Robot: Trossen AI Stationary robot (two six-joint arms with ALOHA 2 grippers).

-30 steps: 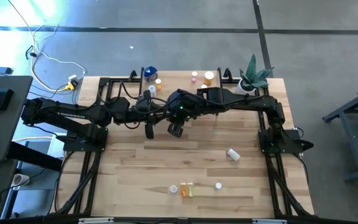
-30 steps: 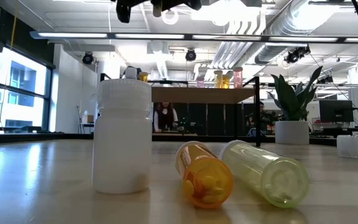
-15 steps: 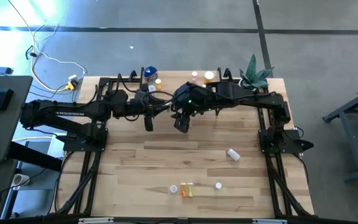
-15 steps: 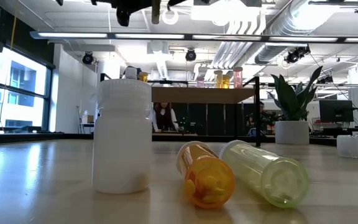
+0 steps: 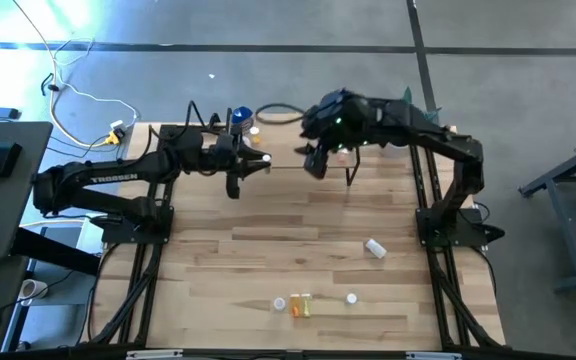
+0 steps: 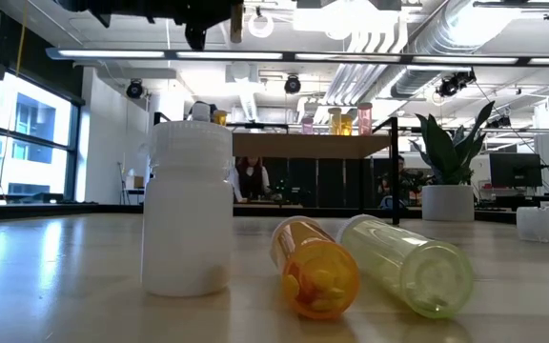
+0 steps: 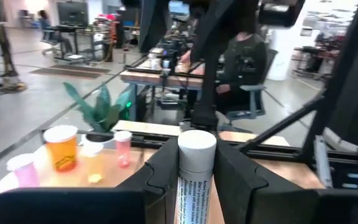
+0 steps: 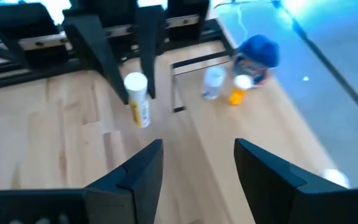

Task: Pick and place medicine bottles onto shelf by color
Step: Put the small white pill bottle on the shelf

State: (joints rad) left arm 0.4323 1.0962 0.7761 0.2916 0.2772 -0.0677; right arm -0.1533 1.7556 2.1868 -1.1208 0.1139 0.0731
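My left gripper (image 5: 256, 161) hangs level over the table's far half, shut on a white-capped bottle (image 7: 193, 177). The bottle is upright. A blue-topped bottle (image 5: 241, 117), a clear vial (image 8: 213, 84), an orange bottle (image 7: 63, 147) and pink ones (image 7: 122, 147) stand on the shelf. My right gripper (image 5: 316, 165) is open, raised near the shelf's right part, with nothing between its fingers (image 8: 143, 169). A white bottle (image 6: 187, 205) stands near the front edge, with an orange one (image 6: 315, 269) and a yellowish one (image 6: 410, 263) lying beside it. My left gripper pinches the bottle's labelled body (image 7: 190, 198) between its two fingers (image 7: 164, 171). The white cap (image 7: 196, 144) sticks up above the fingertips. The fingers are level, point toward the table's right and lie across the bottle. The bottle is lifted clear of the table.
A potted green plant (image 5: 408, 118) stands at the far right corner by the shelf. A white bottle (image 5: 374, 247) lies right of centre, and a tiny one (image 5: 352, 298) sits near the front edge. Bare wood lies between these and the arms.
My right gripper has drawn away from the left one, going up and toward the table's far right, over the shelf. My left gripper has swung toward the far edge, carrying the white-capped bottle upright and clear of the table.
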